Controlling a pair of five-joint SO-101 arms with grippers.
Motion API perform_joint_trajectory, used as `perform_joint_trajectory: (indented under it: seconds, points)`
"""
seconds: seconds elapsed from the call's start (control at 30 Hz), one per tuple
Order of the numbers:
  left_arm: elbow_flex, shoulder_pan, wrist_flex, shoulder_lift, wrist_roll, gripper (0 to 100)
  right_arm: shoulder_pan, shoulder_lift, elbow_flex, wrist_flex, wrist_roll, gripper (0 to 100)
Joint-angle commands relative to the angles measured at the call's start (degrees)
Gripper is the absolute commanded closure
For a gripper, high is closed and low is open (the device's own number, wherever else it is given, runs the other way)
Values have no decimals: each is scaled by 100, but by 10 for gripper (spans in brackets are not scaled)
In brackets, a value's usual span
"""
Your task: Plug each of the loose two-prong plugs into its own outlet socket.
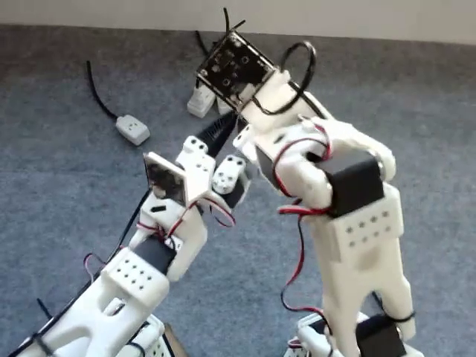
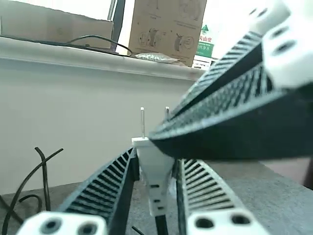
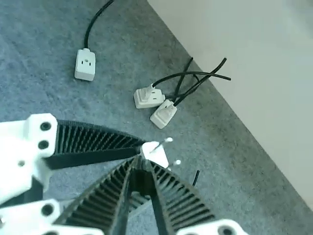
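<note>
Evidently not a handover: toward the grey carpeted table's (image 1: pixel 59 208) far-left corner lies the white cord-end socket (image 1: pixel 132 130). The left gripper (image 2: pixel 155 161) clamps the white two-prong plug (image 3: pixel 155 152) aloft, the empty right gripper shut beside it. The right one should move away before the prongs are aligned.

Grey carpet (image 3: pixel 44 29) holds one socket (image 3: pixel 84 65) and two corded blocks (image 3: pixel 149 96).

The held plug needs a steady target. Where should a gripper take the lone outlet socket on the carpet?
Probably grip the outlet socket across its long side walls, coming from above; it lies flat, slots facing up, cord leaving one end.
</note>
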Motion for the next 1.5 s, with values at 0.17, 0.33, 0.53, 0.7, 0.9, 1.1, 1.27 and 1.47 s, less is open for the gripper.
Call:
perform_joint_trajectory:
  seconds: [0.17,0.33,0.53,0.7,0.9,1.1,1.27,1.47]
  points:
    - [321,716,914,-1648,-9,994,866,84,541,-1165,70,991]
    - [338,673,993,-1648,-9,994,963,75,505,-1138,44,991]
    - [347,655,1002,-1640,-9,994,866,-444,514,-875,18,991]
    - [347,523,1002,-1640,-9,994,382,-1376,637,-673,18,991]
    - [347,514,1002,-1640,-9,994,-84,-1991,1174,-787,62,991]
    - [312,514,1002,-1701,-9,994,418,-1508,1965,-1736,237,991]
    - [303,435,985,-1710,-9,994,1270,-338,1859,-2325,343,991]
    - [303,145,967,-1710,18,994,1807,532,1209,-2325,334,991]
